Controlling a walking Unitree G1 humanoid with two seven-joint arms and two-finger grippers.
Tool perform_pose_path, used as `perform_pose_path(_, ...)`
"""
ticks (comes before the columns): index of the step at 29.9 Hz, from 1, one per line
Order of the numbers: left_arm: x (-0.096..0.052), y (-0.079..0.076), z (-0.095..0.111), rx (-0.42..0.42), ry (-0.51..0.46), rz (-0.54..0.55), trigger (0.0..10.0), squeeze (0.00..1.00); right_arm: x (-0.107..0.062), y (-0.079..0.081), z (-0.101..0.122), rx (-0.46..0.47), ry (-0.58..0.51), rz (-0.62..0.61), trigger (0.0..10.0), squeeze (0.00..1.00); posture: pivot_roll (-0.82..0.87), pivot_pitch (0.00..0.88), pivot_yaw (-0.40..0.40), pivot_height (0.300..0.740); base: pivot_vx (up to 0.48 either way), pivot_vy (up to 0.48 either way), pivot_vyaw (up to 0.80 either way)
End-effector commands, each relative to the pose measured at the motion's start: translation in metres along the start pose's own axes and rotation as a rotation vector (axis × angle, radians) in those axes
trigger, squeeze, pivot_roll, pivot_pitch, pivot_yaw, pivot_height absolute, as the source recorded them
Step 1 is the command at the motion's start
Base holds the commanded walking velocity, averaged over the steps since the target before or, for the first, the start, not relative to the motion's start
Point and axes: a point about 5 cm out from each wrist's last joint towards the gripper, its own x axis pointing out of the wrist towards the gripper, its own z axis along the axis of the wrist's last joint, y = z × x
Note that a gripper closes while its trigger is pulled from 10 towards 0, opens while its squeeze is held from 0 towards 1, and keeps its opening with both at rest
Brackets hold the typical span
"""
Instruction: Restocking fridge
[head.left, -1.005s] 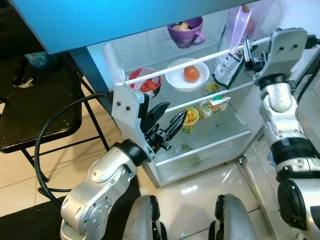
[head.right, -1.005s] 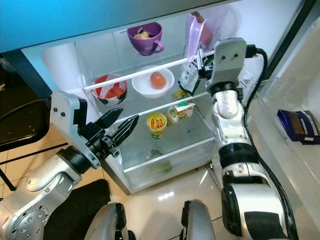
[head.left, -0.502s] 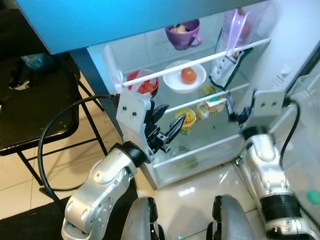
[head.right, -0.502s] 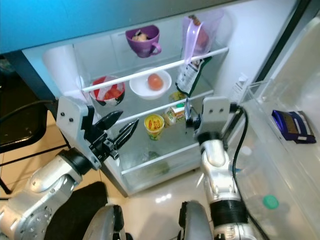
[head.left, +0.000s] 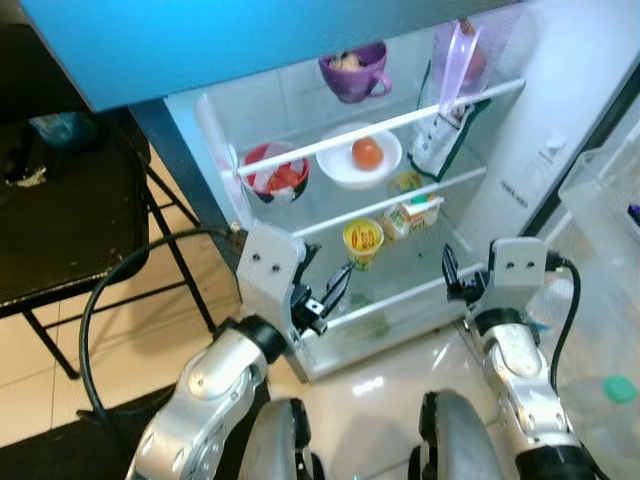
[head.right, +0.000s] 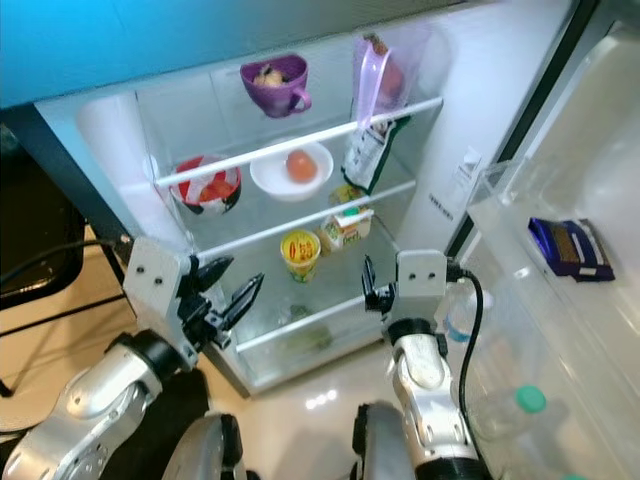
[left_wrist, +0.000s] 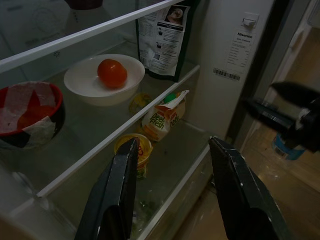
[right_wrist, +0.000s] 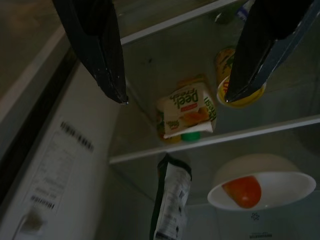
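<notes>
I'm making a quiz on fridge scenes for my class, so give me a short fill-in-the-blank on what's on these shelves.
The tomato lies in a ____ bowl.
The mug on the top shelf is ____.
The yellow cup stands on the shelf ____ the tomato's shelf.
The left gripper has its fingers ____.

Missing words: white; purple; below; open

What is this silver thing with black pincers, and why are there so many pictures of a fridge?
It's a robot helper stocking an open fridge. Two pictures come from cameras in its head, looking down. Two come from cameras on its wrists, looking along its pincers. The left gripper and right gripper both hang in front of the fridge, jaws open, holding nothing. Inside sit a purple cup, a white bowl with a tomato, a red bowl, a yellow cup and a juice carton.
</notes>
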Motion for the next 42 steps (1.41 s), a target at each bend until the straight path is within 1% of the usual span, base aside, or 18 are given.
perform_pose_path(1,0.0,0.001,-0.004,0.011,0.006,0.033,10.0,0.0,-0.004,-0.002,0.003,-0.004,-0.022,-0.001,10.0,0.0,-0.04,0.179,0.026,0.619,0.0,0.0,0.0)
perform_pose_path(3,0.003,0.001,-0.003,0.016,-0.001,0.034,10.0,0.0,-0.003,-0.003,0.003,-0.021,-0.012,0.002,10.0,0.0,-0.04,0.178,0.026,0.619,0.0,0.0,0.0)
perform_pose_path(7,0.004,0.0,-0.003,0.015,-0.008,0.031,10.0,0.0,-0.003,-0.003,0.003,-0.008,-0.01,0.002,10.0,0.0,-0.05,0.174,0.024,0.619,0.0,0.0,0.0)
perform_pose_path(9,0.005,-0.001,-0.003,0.015,-0.013,0.027,10.0,0.0,-0.003,-0.004,0.002,-0.022,-0.004,0.001,10.0,0.0,-0.05,0.172,0.023,0.619,0.0,0.0,0.0)
perform_pose_path(11,0.008,-0.002,-0.003,0.017,-0.026,0.019,10.0,0.0,-0.003,-0.007,0.002,-0.04,0.004,-0.013,10.0,0.0,-0.05,0.171,0.021,0.619,0.0,0.0,0.0)
perform_pose_path(13,0.008,-0.003,-0.004,0.018,-0.029,0.019,10.0,0.0,-0.004,-0.008,0.002,-0.034,0.004,-0.018,10.0,0.0,-0.05,0.171,0.021,0.619,0.0,0.0,0.0)
perform_pose_path(15,0.009,-0.003,-0.004,0.018,-0.034,0.018,10.0,0.0,-0.003,-0.01,0.003,-0.029,0.0,-0.026,10.0,0.0,-0.06,0.171,0.021,0.629,0.0,0.0,0.0)
perform_pose_path(18,0.01,-0.004,-0.004,0.019,-0.039,0.017,10.0,0.0,-0.002,-0.012,0.005,-0.046,-0.005,-0.027,10.0,0.0,-0.06,0.172,0.021,0.649,0.0,0.0,0.0)
perform_pose_path(23,0.01,-0.003,-0.004,0.019,-0.042,0.018,10.0,0.0,-0.001,-0.013,0.005,-0.056,-0.003,-0.029,10.0,0.0,-0.06,0.172,0.02,0.664,0.0,0.0,0.0)
perform_pose_path(29,0.011,-0.003,-0.004,0.021,-0.047,0.021,10.0,0.0,-0.001,-0.015,0.005,-0.056,0.002,-0.035,10.0,0.0,-0.06,0.174,0.019,0.697,0.0,0.0,0.0)
perform_pose_path(37,0.012,-0.003,-0.005,0.02,-0.048,0.018,10.0,0.0,-0.002,-0.016,0.002,-0.064,0.016,-0.038,10.0,0.0,-0.06,0.174,0.02,0.697,0.0,0.0,0.0)
perform_pose_path(42,0.012,-0.004,-0.006,0.022,-0.047,0.013,10.0,0.0,-0.006,-0.014,-0.004,-0.068,0.029,-0.031,10.0,0.0,-0.07,0.174,0.021,0.697,0.0,0.0,0.0)
